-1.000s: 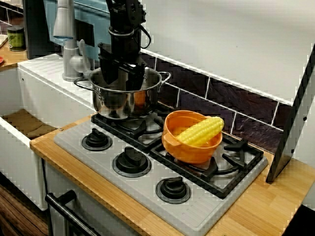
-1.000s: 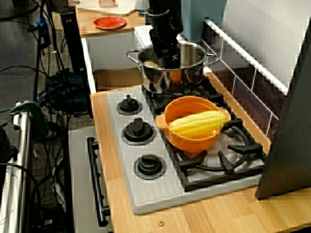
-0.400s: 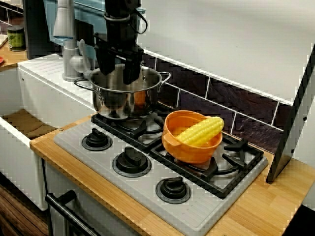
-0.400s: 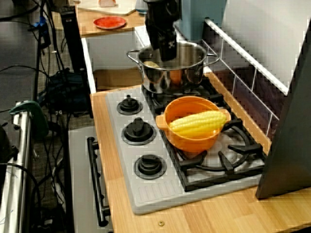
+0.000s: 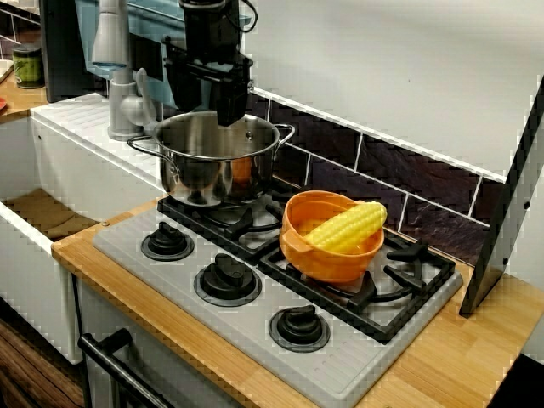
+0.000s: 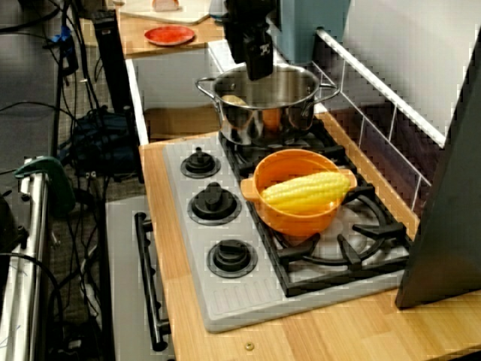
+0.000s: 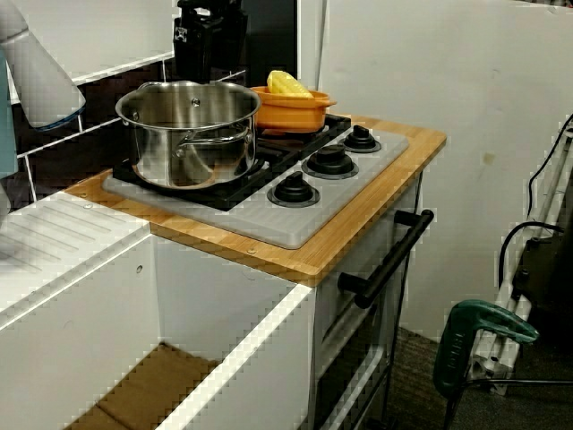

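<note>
My black gripper [image 5: 206, 115] hangs just above the rim of a steel pot [image 5: 212, 166] on the stove's back-left burner, its fingers spread open with nothing between them. Seen from the stove's end, the gripper [image 6: 252, 68] is over the pot [image 6: 263, 113], where a small pale object [image 6: 234, 99] lies against the inner wall. From the sink side, the gripper [image 7: 208, 67] stands behind the pot [image 7: 188, 134]. On the burner to the right sits an orange bowl [image 5: 327, 255] holding a yellow corn cob [image 5: 347, 227].
Three black knobs [image 5: 226, 280] line the front of the grey stove. A white sink [image 5: 51, 212] with a faucet [image 5: 115, 68] lies left of the stove. A dark board [image 5: 501, 221] leans at the far right. A red plate [image 6: 170, 34] rests on the far counter.
The gripper has risen straight up out of the pot, from just inside it to just above the rim. Pot, bowl and corn have stayed put.
</note>
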`<state>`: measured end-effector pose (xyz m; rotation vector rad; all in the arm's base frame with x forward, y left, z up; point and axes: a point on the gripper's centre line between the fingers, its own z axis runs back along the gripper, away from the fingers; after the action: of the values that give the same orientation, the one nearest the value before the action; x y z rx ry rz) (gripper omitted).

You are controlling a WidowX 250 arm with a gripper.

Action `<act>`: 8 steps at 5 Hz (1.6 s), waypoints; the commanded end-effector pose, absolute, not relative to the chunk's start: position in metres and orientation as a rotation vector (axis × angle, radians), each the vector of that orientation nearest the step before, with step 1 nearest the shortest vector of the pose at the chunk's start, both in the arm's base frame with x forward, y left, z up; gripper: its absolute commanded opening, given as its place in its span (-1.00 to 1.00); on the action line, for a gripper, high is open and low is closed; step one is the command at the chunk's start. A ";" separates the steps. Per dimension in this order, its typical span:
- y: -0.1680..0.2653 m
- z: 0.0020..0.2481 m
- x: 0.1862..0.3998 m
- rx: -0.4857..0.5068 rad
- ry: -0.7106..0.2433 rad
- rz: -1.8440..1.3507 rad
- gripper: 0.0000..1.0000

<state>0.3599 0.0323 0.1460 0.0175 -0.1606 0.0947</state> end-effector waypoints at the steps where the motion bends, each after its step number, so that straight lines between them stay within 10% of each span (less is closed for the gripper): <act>1: 0.014 0.178 0.355 0.022 -0.227 0.083 1.00; 8: -0.062 0.174 0.341 0.049 -0.217 0.036 1.00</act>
<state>0.3386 -0.0661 0.1583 0.0590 -0.1639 0.0346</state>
